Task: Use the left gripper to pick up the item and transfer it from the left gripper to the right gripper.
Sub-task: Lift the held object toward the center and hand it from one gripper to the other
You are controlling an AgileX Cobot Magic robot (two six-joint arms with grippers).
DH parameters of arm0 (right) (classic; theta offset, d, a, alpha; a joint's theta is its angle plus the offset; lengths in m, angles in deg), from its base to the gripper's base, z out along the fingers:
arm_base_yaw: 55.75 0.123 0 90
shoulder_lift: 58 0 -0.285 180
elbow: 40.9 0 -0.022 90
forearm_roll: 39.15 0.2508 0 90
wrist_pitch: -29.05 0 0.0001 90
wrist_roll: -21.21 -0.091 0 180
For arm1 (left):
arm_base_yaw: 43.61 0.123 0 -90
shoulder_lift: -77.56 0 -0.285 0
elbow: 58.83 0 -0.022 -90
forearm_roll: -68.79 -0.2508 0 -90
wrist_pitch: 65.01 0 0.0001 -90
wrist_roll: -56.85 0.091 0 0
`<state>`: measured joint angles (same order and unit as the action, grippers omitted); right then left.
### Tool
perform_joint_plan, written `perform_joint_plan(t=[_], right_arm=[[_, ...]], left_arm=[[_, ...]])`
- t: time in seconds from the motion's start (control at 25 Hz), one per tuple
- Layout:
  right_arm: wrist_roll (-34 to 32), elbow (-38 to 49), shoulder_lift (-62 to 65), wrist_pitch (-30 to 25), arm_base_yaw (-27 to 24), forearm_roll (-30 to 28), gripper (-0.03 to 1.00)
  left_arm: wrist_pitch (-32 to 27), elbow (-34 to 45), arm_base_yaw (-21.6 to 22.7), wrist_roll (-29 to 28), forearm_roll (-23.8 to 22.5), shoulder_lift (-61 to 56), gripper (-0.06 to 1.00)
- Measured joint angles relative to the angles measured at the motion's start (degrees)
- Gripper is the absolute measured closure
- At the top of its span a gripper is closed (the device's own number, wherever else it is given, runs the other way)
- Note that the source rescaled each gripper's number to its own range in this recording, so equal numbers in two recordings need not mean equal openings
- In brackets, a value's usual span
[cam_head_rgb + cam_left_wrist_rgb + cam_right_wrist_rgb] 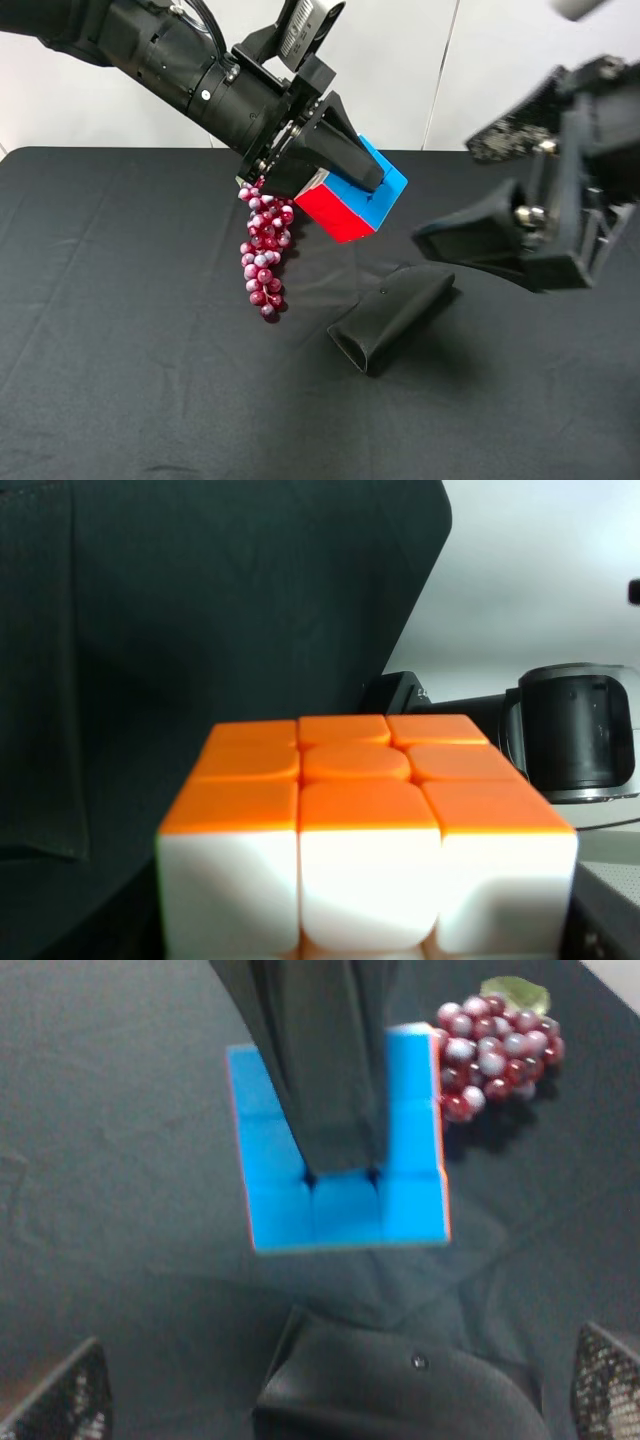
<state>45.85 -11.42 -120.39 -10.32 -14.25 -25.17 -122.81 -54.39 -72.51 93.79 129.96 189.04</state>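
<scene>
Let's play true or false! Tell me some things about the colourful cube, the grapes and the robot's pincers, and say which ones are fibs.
1. The left pincer holds the cube up off the table. True.
2. The right pincer has already grabbed the cube. False: it is open and not touching the cube.
3. The grapes lie on the table. True.
4. The black pouch sits in the right pincer. False: it lies on the table.
5. The cube face turned towards the right pincer's camera is green. False: it is blue.
</scene>
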Motion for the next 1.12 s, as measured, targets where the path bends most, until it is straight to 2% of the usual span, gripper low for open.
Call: perform_joint_plan(t=[0.32, 1.12], right_arm=[[0.00, -3.17, -8.11, 5.58, 0.61, -2.31, -0.03], [0.18, -3.26, -16.32, 13.33, 0.61, -1.18, -0.03]], left_arm=[[0.07, 0.00, 0.00, -0.06, 0.96, 0.00, 0.94], [1.40, 0.00, 0.00, 0.01, 3.96, 0.04, 0.94]])
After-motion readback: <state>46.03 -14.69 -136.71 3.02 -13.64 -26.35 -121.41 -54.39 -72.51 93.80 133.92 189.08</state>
